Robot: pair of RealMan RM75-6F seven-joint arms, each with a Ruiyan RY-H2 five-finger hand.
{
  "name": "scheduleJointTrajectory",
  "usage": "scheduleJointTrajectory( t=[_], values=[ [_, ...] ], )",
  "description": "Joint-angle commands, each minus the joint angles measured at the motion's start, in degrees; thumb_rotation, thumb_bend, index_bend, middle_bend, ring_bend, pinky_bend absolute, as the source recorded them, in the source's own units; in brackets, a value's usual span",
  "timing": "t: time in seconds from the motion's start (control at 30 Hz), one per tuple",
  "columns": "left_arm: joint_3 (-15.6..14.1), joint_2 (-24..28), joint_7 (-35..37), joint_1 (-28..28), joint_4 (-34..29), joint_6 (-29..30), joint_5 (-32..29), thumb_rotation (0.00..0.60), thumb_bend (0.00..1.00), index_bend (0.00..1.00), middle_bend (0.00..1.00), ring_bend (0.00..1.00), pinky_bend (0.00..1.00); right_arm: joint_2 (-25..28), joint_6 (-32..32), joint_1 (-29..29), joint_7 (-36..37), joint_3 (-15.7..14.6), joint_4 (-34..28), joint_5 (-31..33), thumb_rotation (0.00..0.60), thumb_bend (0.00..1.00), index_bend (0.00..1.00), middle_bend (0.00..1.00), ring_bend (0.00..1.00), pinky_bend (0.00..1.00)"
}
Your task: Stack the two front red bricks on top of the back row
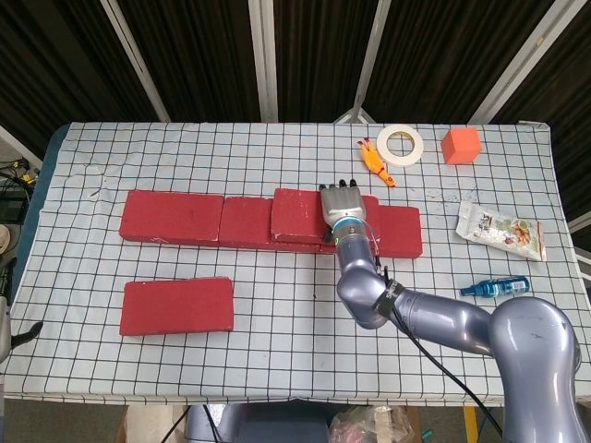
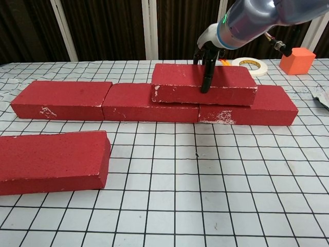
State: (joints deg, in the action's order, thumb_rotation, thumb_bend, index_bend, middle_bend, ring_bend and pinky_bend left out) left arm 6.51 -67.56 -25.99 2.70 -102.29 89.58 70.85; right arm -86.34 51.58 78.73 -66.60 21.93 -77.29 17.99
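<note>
Right hand point(image 2: 207, 60) grips the top brick point(image 2: 203, 83) across its width, fingers over the far edge, thumb down the near face. Brick sits under the palm on the back row point(image 2: 149, 101), bridging the middle and right bricks. Likely step: square it, then release. Keep it level, lift fingers straight off. Second brick point(image 2: 50, 161) lies well to the hand's near-left. Left hand partly seen.

My teleop lab bench: grid-checked tablecloth point(image 1: 277, 305), dark curtain backdrop point(image 1: 194, 55) with metal struts point(image 1: 263, 55), scattered props.
</note>
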Motion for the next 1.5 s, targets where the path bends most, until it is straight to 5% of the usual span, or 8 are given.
scheduleJointTrajectory(
  t=[0.03,0.77,1.13,1.5],
  values=[
    [-0.07,-0.05,-0.12,0.03,-0.02,0.00,0.02,0.600,0.00,0.04,0.00,0.00,0.14,0.12,-0.21,-0.16,0.10,-0.20,0.03,0.07,0.600,0.18,0.27,0.26,0.07,0.00],
    [-0.24,-0.14,-0.33,0.19,0.01,-0.10,-0.22,0.600,0.00,0.04,0.00,0.00,0.14,-0.26,-0.85,-0.39,1.49,-1.50,-0.29,-0.90,0.600,0.19,0.27,0.26,0.07,0.00],
    [-0.22,-0.08,-0.26,0.18,-0.04,-0.07,-0.44,0.600,0.00,0.04,0.00,0.00,0.14,-0.74,-0.74,-0.26,1.90,-1.60,0.46,0.27,0.600,0.19,0.19,0.05,0.00,0.00],
    [-0.24,-0.07,-0.32,0.21,-0.06,-0.08,-0.58,0.600,0.00,0.04,0.00,0.00,0.14,-0.37,-0.35,-0.08,1.34,-1.25,0.01,1.62,0.600,0.19,0.12,0.00,0.00,0.00]
  ],
)
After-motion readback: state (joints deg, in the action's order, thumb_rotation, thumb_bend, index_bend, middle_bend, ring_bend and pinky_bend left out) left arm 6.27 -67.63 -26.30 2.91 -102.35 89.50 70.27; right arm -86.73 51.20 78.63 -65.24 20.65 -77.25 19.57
